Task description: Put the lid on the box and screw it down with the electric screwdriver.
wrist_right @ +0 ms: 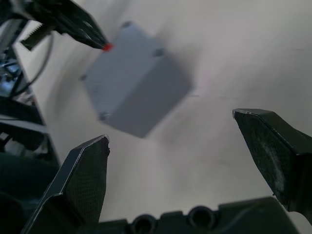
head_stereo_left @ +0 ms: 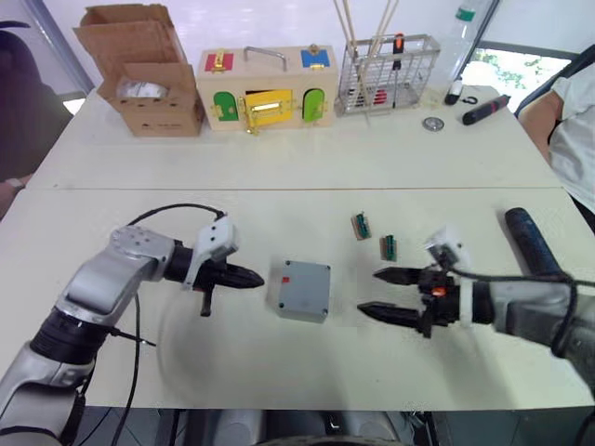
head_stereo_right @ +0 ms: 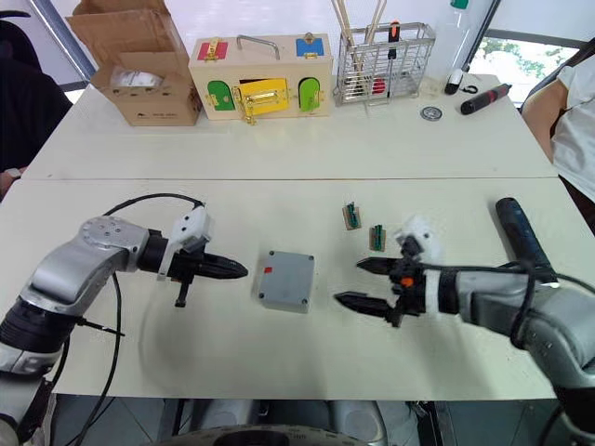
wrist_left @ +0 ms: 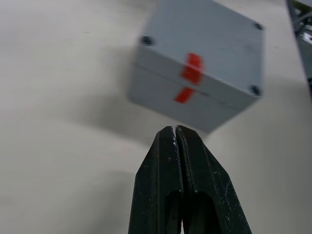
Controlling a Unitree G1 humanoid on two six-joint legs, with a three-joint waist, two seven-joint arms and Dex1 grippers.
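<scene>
Sitting near the middle of the frame on the white table (head_stereo_left: 279,372), the box (head_stereo_left: 300,290) already wears the lid (wrist_left: 214,44): the left wrist view shows a seam running around the grey body, with the red mark split across it and dark screw holes at the corners of the top face. So the first half of the task looks done, though whether the lid is seated flush cannot be told. The screwing looks not yet begun. The electric screwdriver (head_stereo_left: 532,240) lies at the right of the frame, beside the right forearm and well apart from the box, with nothing holding it. Its long axis runs from the upper middle-right down toward the lower right edge; which end carries the bit cannot be made out, since the arm hides the lower part.

The left gripper (head_stereo_left: 249,277) points at the box from the left, its fingers pressed together and empty, the tips just short of the side with the red mark. The right gripper (head_stereo_left: 372,293) faces the box from the right, fingers spread wide, holding nothing, a gap between it and the box.

The box sits slightly rotated against the table edge.
</scene>
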